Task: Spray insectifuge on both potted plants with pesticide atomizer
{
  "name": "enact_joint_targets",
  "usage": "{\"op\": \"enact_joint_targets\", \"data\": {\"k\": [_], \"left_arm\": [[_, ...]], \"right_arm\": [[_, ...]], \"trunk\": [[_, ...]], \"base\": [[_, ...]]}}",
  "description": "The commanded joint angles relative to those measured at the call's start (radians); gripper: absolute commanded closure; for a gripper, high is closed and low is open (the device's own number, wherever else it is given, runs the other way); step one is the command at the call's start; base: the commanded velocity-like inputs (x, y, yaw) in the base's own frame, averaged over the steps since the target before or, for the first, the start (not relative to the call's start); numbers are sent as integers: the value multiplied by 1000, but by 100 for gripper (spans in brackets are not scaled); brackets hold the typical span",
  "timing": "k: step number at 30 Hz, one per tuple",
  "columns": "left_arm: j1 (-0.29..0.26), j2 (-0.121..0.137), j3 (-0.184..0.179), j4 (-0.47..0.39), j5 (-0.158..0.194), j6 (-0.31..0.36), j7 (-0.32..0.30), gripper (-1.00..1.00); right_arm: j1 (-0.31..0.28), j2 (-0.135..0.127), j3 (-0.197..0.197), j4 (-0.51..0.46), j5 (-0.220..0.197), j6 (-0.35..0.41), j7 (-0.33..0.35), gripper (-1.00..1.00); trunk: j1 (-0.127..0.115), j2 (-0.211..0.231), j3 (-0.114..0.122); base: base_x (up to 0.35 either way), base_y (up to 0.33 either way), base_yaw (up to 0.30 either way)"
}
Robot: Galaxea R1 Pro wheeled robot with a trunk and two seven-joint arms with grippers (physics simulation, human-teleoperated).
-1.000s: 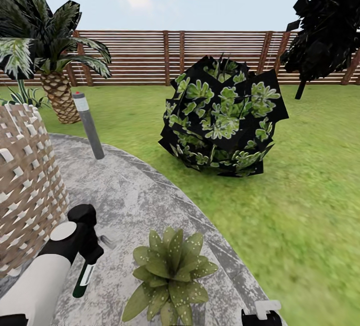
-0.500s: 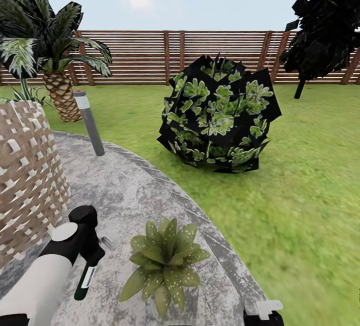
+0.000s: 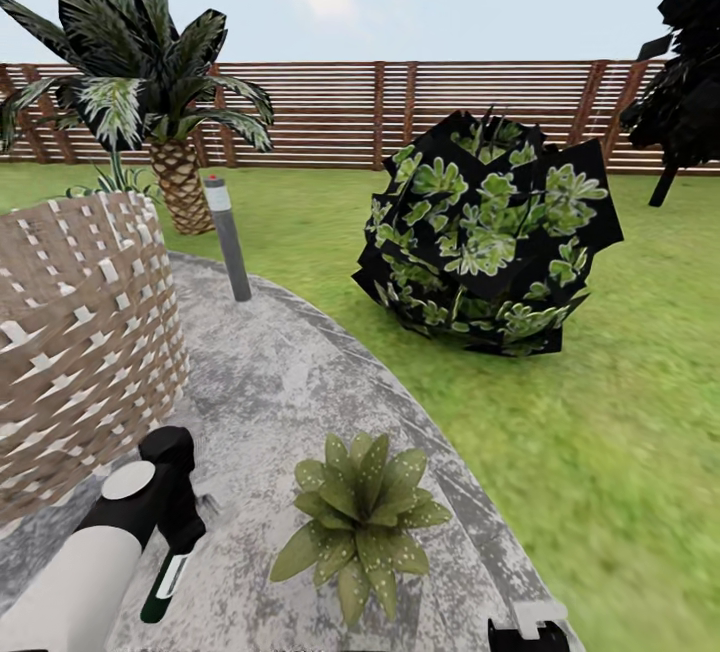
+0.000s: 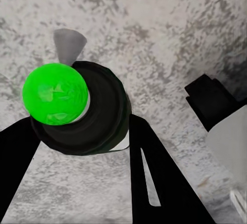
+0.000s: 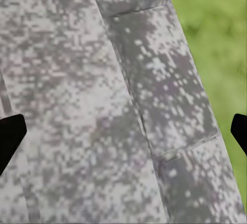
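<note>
The whole head view has swung leftward (camera, not objects); the left hand still grips the pesticide atomizer beside the potted plant, within likely spraying reach.

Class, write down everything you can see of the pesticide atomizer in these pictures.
The pesticide atomizer is a small, slim dark bottle with a white label and greenish base. It hangs base-down over the grey stone patio, tilted slightly, clamped between the fingers of the left gripper. The left wrist view shows its bright green round end.
</note>
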State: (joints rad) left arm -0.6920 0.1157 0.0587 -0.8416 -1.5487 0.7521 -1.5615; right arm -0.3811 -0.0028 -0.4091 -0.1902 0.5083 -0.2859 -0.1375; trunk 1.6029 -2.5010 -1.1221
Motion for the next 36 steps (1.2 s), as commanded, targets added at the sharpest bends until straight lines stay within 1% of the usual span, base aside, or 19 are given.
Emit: {"op": "enact_joint_targets", "data": {"k": [1,4,5,7,9,11,21,24,28,30,31,33,35,36], "left_arm": [[0,-1,2,-1,-9,10,-9,100],[1,0,1,-2,-11,8,-9,100],[1,0,1,-2,-11,8,-9,100],[2,1,1,-2,-11,8,-9,100],[2,0,1,-3,-11,9,-9,100],[2,0,1,-3,-11,10,-9,100],[2,-2,0,-4,-12,17,-9,100],[2,-5,-9,-4,-13,20,-9,100],[3,-20,-28,-3,-22,21,-9,100],[15,-22,-45,-3,-28,20,-9,100],[22,-21,-47,-2,-29,20,-9,100],[36,-21,-48,-2,-27,20,-9,100],[74,-19,-46,-3,-20,18,-5,100],[82,-17,-44,-3,-18,18,-3,100]], "right_arm": [[-1,0,-6,2,10,-4,-3,-100],[-1,-2,-7,0,10,-4,-4,-100],[-1,-9,-8,0,10,-4,-4,-100],[-1,-33,-8,0,7,-2,-2,-100],[-1,-43,-7,0,5,-1,-1,-100],[-1,-46,-7,0,4,-1,-1,-100],[-1,-46,-6,3,7,-3,-3,-100],[-1,-44,-5,3,6,-3,-4,-100],[-1,-42,-5,3,6,-2,-4,-100],[-1,-42,-5,3,6,-2,-4,-100],[-1,-42,-5,3,6,-2,-4,-100],[-1,-42,-5,3,6,-2,-4,-100],[-1,-42,-5,3,6,-2,-4,-100],[-1,-42,-5,3,6,-2,-4,-100]], "trunk": [[0,0,-1],[0,0,-1],[0,0,-1],[0,0,-1],[0,0,-2],[0,0,-2],[0,0,-2],[0,0,-2],[0,0,-2],[0,0,-2],[0,0,-2],[0,0,-2],[0,0,-2],[0,0,-2]], "base": [[0,0,276],[0,0,276],[0,0,276],[0,-72,254],[0,-201,162],[0,-249,59],[-21,-267,6],[-206,-213,0],[-72,-90,21],[-10,-12,188],[-3,-4,250],[-2,-2,263],[0,-1,149],[0,0,45]]}}
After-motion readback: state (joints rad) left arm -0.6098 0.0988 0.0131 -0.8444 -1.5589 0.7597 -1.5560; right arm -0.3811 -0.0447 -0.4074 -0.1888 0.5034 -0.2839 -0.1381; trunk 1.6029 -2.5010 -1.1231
